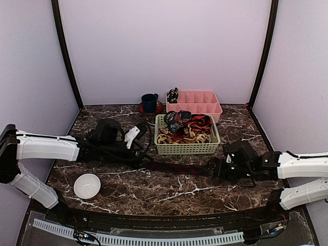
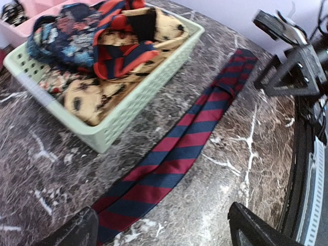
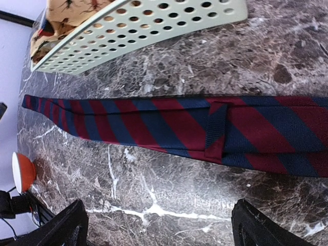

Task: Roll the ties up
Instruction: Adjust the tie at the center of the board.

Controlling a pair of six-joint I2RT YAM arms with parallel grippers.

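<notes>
Navy-and-red striped tie (image 1: 179, 167) lies flat on the marble table (image 1: 128, 190), just near of the green basket (image 1: 187, 149). The left gripper (image 2: 163, 228) and right gripper (image 3: 164, 224) both gape wide, holding nothing.

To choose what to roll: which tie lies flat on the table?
The navy-and-red striped tie, stretched out before the green basket; the other ties sit bunched inside it.

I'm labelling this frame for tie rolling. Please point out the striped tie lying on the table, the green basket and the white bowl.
striped tie (image 2: 174, 149): left wrist view, the middle of its length.
green basket (image 1: 187, 148): top external view, its front wall.
white bowl (image 1: 87, 185): top external view, its bare inside.
</notes>
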